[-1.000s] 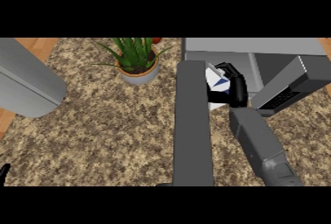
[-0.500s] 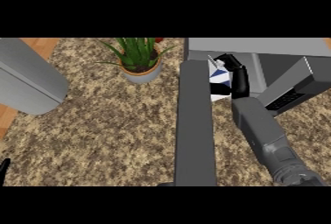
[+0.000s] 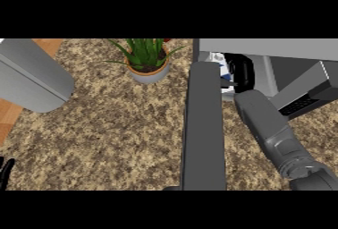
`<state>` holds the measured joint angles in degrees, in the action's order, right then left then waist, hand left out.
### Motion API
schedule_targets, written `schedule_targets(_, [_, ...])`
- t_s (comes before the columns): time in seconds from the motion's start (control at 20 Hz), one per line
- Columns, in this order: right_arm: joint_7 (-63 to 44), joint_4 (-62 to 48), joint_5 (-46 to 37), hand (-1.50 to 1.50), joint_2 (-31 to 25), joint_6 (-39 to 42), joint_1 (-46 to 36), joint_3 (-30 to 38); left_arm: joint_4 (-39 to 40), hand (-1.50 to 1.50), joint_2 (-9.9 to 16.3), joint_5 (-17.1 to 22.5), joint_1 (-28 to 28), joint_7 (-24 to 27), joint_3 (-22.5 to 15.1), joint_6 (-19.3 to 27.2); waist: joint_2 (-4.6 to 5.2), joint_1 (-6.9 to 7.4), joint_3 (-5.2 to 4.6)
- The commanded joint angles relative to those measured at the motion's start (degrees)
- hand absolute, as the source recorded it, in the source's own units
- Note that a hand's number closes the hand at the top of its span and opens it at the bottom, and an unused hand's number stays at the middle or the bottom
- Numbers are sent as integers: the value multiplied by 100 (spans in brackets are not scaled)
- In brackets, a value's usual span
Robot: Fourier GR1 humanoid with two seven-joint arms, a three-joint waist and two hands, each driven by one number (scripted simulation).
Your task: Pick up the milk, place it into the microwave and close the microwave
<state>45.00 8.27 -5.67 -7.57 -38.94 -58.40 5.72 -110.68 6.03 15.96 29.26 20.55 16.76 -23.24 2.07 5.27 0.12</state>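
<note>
The milk [image 3: 218,59] is a white and blue carton, only partly visible at the mouth of the grey microwave [image 3: 264,47] at the top right. My right hand [image 3: 241,72] is curled round it and hides most of it, with its forearm [image 3: 271,129] running up from the lower right. The microwave's door [image 3: 203,129] stands open as a long dark grey slab down the middle of the view, just left of that forearm. My left hand [image 3: 5,171] rests at the lower left edge, fingers up and holding nothing.
A potted green plant [image 3: 149,67] stands on the speckled counter [image 3: 112,134] just left of the microwave. A large grey rounded object [image 3: 30,76] lies at the far left, beside a strip of wood [image 3: 8,114].
My right hand has carried the milk up and farther into the microwave's opening. The open door and my left hand have kept their places.
</note>
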Motion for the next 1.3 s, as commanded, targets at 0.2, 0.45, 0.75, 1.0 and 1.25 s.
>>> schedule_targets(0.2, [-196,-195,26,150,-166,-625,-256,176,141,-150,91,-102,-290,-77,-5,27,84,93,7])
schedule_targets(0.45, [-252,-287,112,150,-485,-560,-104,322,11,-150,18,-198,-68,26,-116,-83,71,179,15])
schedule_targets(0.75, [-195,-368,80,150,-667,-345,49,325,180,-150,29,-94,-383,-146,-131,-11,151,231,25])
schedule_targets(1.0, [-286,-515,-64,150,-748,-657,149,219,166,-150,41,-81,-555,-313,-124,101,160,229,28])
schedule_targets(1.25, [-416,-642,-314,-150,-697,-512,37,-19,382,-150,64,-234,-727,-304,-241,67,163,239,23])
